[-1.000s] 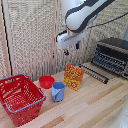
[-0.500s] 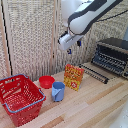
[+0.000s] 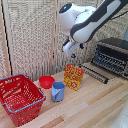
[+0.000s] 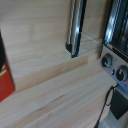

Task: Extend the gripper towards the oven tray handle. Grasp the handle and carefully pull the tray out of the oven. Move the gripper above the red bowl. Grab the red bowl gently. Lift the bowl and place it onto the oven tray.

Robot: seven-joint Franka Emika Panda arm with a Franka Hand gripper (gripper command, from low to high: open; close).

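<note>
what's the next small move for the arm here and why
Probably move the end effector across toward the exterior view's right and down, to the front bar of the tray. The end effector hangs in the air above the yellow box, holding nothing that shows, while the oven stands open with its glass door folded down. The red bowl sits on the wooden table, not on the tray.

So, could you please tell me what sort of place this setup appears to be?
Probably a mock kitchen counter in a robot lab: a toaster oven on a wooden table, a red bowl and blue cup beside a red wire basket, with a woven screen behind.
</note>
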